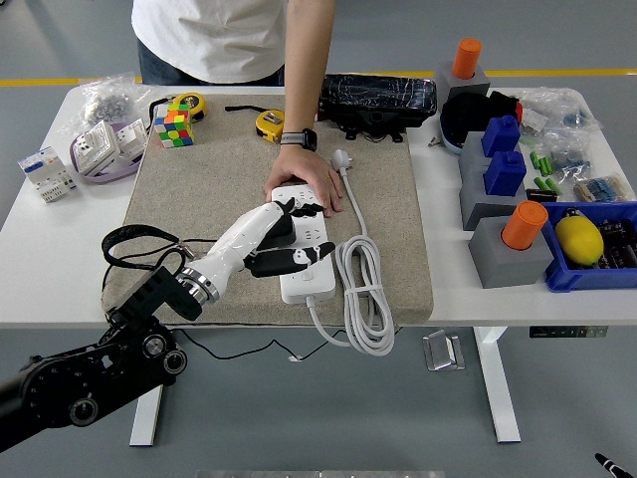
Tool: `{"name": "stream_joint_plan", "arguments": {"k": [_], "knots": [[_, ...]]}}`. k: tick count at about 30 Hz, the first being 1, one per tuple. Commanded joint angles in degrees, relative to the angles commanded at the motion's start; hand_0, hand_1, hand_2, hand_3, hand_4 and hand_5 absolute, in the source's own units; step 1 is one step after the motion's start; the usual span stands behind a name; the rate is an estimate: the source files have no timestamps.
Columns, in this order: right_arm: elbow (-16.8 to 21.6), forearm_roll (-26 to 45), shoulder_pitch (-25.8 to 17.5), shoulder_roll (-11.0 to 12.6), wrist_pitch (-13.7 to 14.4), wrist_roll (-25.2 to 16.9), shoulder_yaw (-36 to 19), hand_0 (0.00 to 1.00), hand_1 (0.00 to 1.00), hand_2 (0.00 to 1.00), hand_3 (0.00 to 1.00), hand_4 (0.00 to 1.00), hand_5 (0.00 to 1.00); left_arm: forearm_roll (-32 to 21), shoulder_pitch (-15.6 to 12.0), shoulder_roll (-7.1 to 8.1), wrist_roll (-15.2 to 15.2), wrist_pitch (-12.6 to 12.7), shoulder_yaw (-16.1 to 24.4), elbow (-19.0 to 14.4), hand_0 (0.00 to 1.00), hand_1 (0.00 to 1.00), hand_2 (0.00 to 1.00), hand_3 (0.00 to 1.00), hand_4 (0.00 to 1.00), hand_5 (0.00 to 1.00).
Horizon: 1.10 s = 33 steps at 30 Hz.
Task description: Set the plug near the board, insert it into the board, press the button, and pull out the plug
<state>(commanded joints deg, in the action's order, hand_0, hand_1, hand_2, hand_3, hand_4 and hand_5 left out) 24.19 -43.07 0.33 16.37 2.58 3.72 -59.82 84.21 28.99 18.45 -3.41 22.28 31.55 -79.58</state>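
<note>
1. Beige mat (199, 189) at table centre.
2. Rubik's cube (172, 128), 11 o'clock, on the mat's corner.
3. Yellow tape measure (270, 124), 12 o'clock.
4. Orange cylinder (524, 225) upright in grey block, 3 o'clock.
5. Lemon (579, 240) in blue bin (577, 280).

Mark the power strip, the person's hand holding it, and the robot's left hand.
power strip (311, 282): head view, bare white near end.
person's hand (302, 169): head view, back of the hand.
left hand (271, 231): head view, middle of the white hand, over the strip.
</note>
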Motion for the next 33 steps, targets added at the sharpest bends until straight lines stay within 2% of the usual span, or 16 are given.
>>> {"name": "stream_joint_plan", "arguments": {"k": [3, 5, 6, 11, 12, 17, 18, 20, 27, 33], "knots": [[0.03, -0.05, 0.04, 0.04, -0.01, 0.02, 0.01, 0.624, 0.67, 0.64, 0.571, 0.977, 0.585, 0.1, -0.62, 0.74, -2.38, -1.88, 1.42, -2.75, 0.58, 0.65, 0.68, 0.761, 0.837, 0.618], [0.0, -0.07, 0.03, 0.02, 0.0, 0.04, -0.07, 0.624, 0.67, 0.64, 0.571, 0.977, 0.585, 1.02, -1.03, 1.27, -5.01, -4.08, 2.24, -4.49, 0.58, 0.65, 0.68, 0.761, 0.837, 0.618], [0.01, -0.06, 0.03, 0.02, -0.01, 0.04, -0.08, 0.624, 0.669, 0.64, 0.571, 0.978, 0.584, 1.62, -1.19, 1.54, -6.68, -5.55, 2.59, -5.31, 0.221, 0.235, 0.3, 0.684, 0.792, 0.307], [-0.01, -0.11, -0.03, 0.06, -0.03, 0.08, -0.12, 0.624, 0.669, 0.64, 0.571, 0.978, 0.584, 4.62, -1.45, 2.17, -13.59, -12.37, 3.43, -7.55, 0.221, 0.235, 0.3, 0.684, 0.792, 0.307], [-0.01, -0.11, -0.03, 0.07, -0.03, 0.09, -0.1, 0.624, 0.669, 0.64, 0.571, 0.978, 0.584, 4.9, -1.46, 2.18, -14.8, -13.83, 3.51, -7.76, 0.104, 0.102, 0.162, 0.86, 0.646, 0.002], [0.09, -0.12, 0.02, 0.07, -0.08, 0.11, -0.03, 0.624, 0.669, 0.64, 0.571, 0.978, 0.584, 4.94, -1.43, 2.33, -19.71, -20.0, 3.59, -8.52, 0.104, 0.102, 0.162, 0.86, 0.646, 0.002], [0.1, -0.12, 0.02, 0.07, -0.08, 0.11, -0.02, 0.624, 0.668, 0.64, 0.571, 0.978, 0.585, 4.92, -1.41, 2.34, -20.19, -20.59, 3.54, -8.55, 0.083, 0.094, 0.151, 0.894, 0.778, 0.002], [0.12, -0.07, -0.03, 0.1, -0.11, 0.15, 0.06, 0.624, 0.668, 0.64, 0.571, 0.978, 0.585, 4.85, -1.37, 2.41, -21.81, -22.12, 3.3, -8.61, 0.083, 0.094, 0.151, 0.894, 0.778, 0.002], [0.1, -0.07, -0.05, 0.2, -0.11, 0.15, 0.1, 0.624, 0.668, 0.64, 0.571, 0.978, 0.584, 3.95, -1.28, 2.51, -23.74, -24.37, 2.99, -8.69, 0.077, 0.094, 0.152, 0.896, 0.783, 0.002], [0.09, -0.06, -0.02, 0.15, -0.09, 0.14, -0.04, 0.623, 0.669, 0.64, 0.571, 0.978, 0.585, 3.07, -0.99, 2.34, -23.29, -24.46, 2.19, -8.1, 0.076, 0.094, 0.152, 0.887, 0.782, 0.002]]}}
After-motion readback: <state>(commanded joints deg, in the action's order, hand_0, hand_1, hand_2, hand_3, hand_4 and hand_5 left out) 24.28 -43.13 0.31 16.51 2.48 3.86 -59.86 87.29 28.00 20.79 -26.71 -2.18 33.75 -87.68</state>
